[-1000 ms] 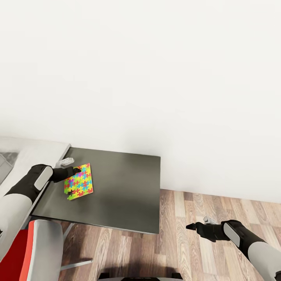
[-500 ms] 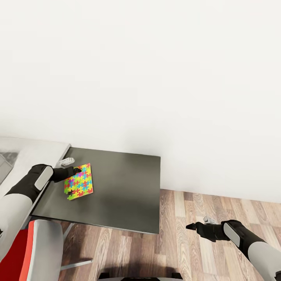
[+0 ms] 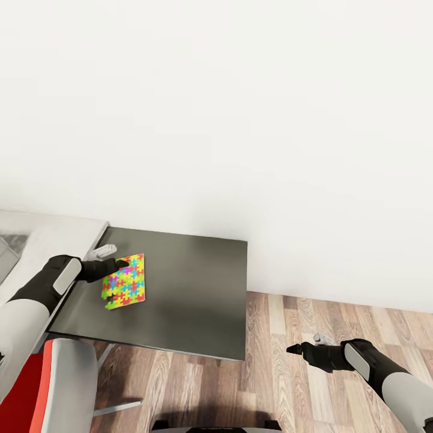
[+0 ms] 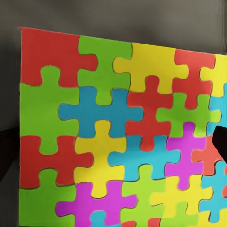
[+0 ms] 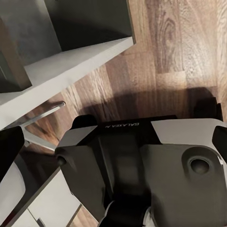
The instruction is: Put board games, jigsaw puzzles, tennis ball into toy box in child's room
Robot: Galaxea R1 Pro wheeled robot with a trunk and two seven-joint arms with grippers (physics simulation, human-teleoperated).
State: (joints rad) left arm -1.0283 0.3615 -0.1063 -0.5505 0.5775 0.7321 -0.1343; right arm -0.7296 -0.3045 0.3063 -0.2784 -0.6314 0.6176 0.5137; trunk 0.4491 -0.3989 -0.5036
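Fingers (image 3: pixel 122 263) of the left gripper (image 3: pixel 118 264) are pressed onto the edge of 1 puzzle (image 3: pixel 124 281), but the sheet is not gripped. It is seen over the dark table (image 3: pixel 192 282), toward the table's 9 o'clock side, slightly skewed to the table's edges. In the left wrist view, the puzzle (image 4: pixel 118 137) is shown close up, with a dark fingertip (image 4: pixel 220 139) at its edge. The right gripper (image 3: pixel 294 349) is held over the wood floor (image 3: pixel 288 385), well apart from the table at about 4 o'clock of it; whether its fingers are open or closed cannot be told. A red and grey chair (image 3: pixel 54 385) is seen at the table's 7 o'clock corner. In the right wrist view, the robot's base (image 5: pixel 137 170) and the floor (image 5: pixel 179 56) are shown.
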